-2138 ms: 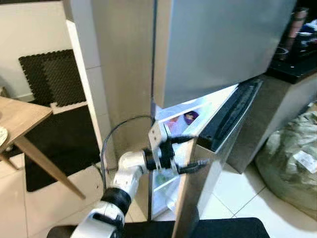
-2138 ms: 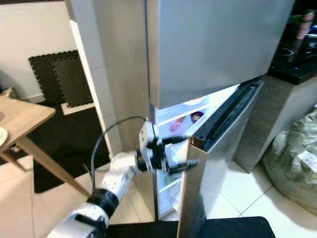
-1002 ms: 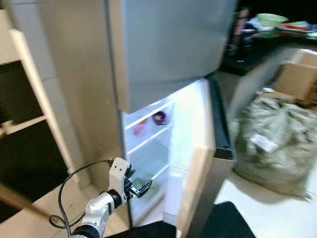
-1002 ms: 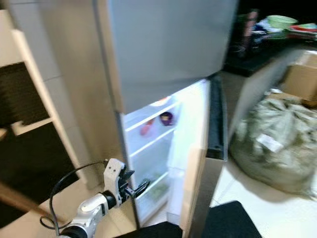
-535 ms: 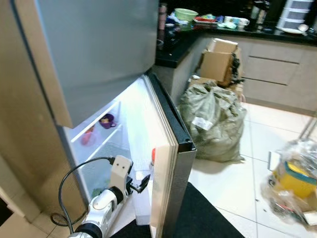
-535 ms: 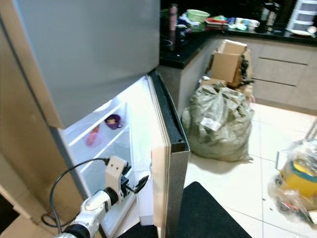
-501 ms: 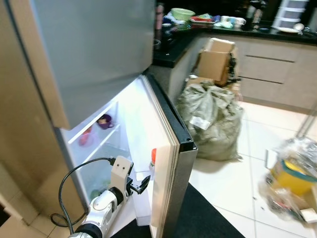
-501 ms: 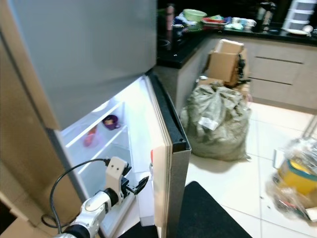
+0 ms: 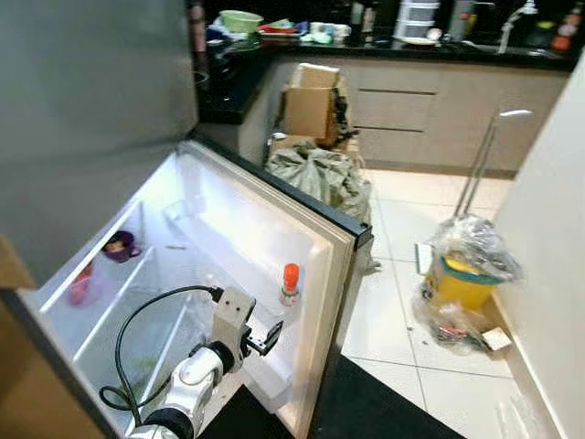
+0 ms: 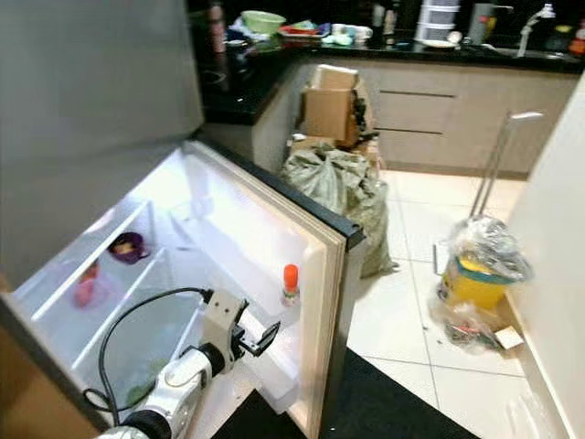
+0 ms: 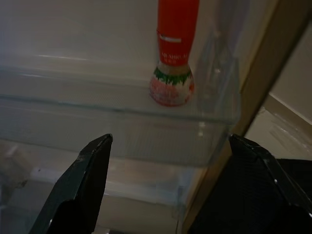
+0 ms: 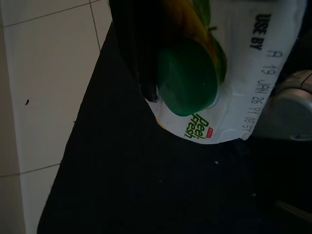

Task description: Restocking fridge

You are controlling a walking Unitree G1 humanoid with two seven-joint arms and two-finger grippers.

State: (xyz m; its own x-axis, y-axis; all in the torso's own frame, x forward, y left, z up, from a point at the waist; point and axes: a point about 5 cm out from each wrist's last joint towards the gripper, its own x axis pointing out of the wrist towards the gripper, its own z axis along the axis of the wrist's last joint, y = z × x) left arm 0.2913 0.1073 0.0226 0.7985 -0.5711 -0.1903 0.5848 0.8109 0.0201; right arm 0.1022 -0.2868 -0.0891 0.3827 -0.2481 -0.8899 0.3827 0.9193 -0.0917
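One wrist view catches the right tool (image 12: pixel 146 73) pinching a green-capped juice carton (image 12: pixel 219 73) above a black mat (image 12: pixel 122 185) — the left tool (image 10: pixel 259 339), fingers spread and empty, faces a red-capped bottle (image 11: pixel 174 53) in the fridge door shelf (image 11: pixel 97 122).

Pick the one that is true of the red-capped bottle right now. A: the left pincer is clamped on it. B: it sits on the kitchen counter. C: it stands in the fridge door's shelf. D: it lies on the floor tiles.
C: the red-capped bottle stands upright in the clear door shelf of the open fridge door, with the left pincer open and apart from it.
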